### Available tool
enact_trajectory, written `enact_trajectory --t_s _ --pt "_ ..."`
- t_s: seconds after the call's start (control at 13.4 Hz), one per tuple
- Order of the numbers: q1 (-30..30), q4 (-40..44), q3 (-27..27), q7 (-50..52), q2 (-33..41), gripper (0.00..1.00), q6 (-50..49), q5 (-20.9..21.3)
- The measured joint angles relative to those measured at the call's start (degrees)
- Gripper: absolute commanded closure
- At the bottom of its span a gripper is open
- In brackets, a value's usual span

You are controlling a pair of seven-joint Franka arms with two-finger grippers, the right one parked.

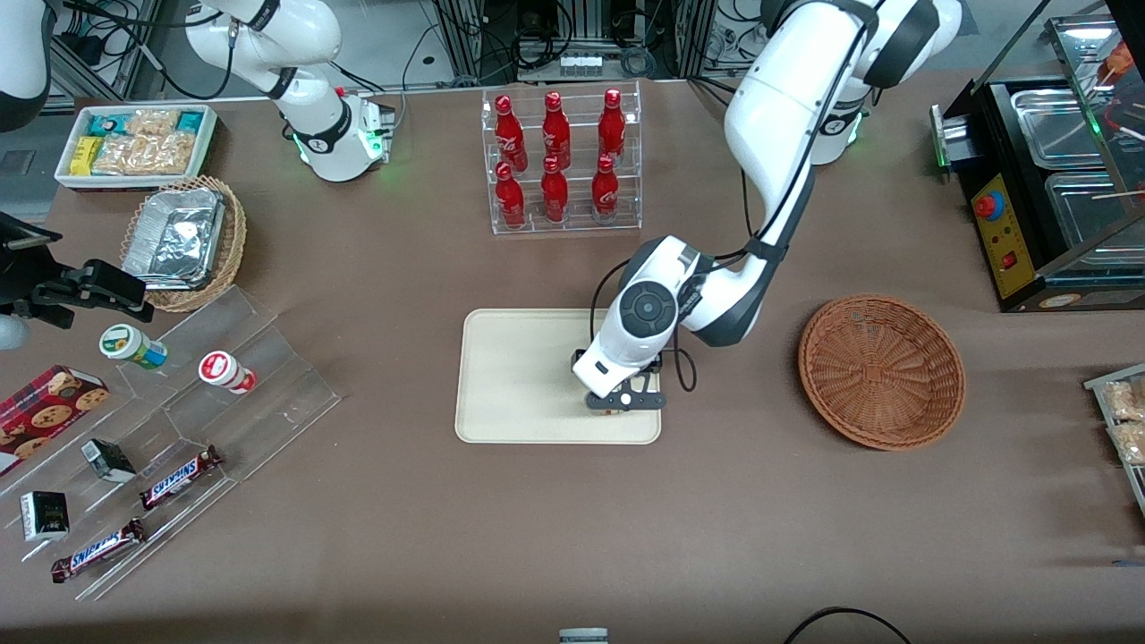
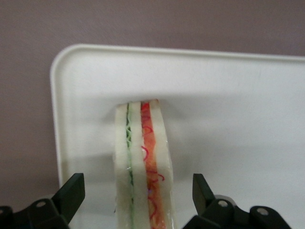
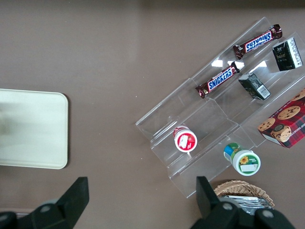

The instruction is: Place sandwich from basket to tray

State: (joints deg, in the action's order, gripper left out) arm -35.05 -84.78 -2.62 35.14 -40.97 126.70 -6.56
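Note:
The sandwich [image 2: 143, 157], a white-bread wedge with green and red filling lines along its edge, stands on the cream tray [image 2: 238, 95] close to one rounded corner. My left gripper [image 2: 138, 183] is open around it, with a clear gap between each black finger and the bread. In the front view the gripper [image 1: 623, 407] hangs low over the tray [image 1: 519, 376], at the corner nearest the camera on the working arm's side, and hides the sandwich. The reddish-brown wicker basket [image 1: 881, 371] sits empty, beside the tray toward the working arm's end.
A clear rack of red bottles [image 1: 559, 161] stands farther from the camera than the tray. Toward the parked arm's end are a stepped acrylic shelf with snacks [image 1: 179, 420], a tan basket with a foil container [image 1: 183, 241] and a white snack bin [image 1: 134, 143]. A black food warmer [image 1: 1047, 179] stands at the working arm's end.

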Motion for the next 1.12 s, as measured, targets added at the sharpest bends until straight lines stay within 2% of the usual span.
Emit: enact_trajectory --t_s 0.22,0.37,0.6,0.89,1.12 --pt "0.64 0.21 4.85 0.89 6.98 0.0 -10.14 -0.13" --pt "3.11 -0.42 7.1 0.92 12.0 0.0 -14.28 -0.23" --pt "9.23 -6.38 7.6 -0.19 19.84 0.0 -15.42 0.07" --pt "15.18 -17.35 7.74 -5.64 30.65 0.0 -16.3 3.75" --pt "20.69 -19.41 7.77 -12.97 36.52 0.0 -22.42 3.91"
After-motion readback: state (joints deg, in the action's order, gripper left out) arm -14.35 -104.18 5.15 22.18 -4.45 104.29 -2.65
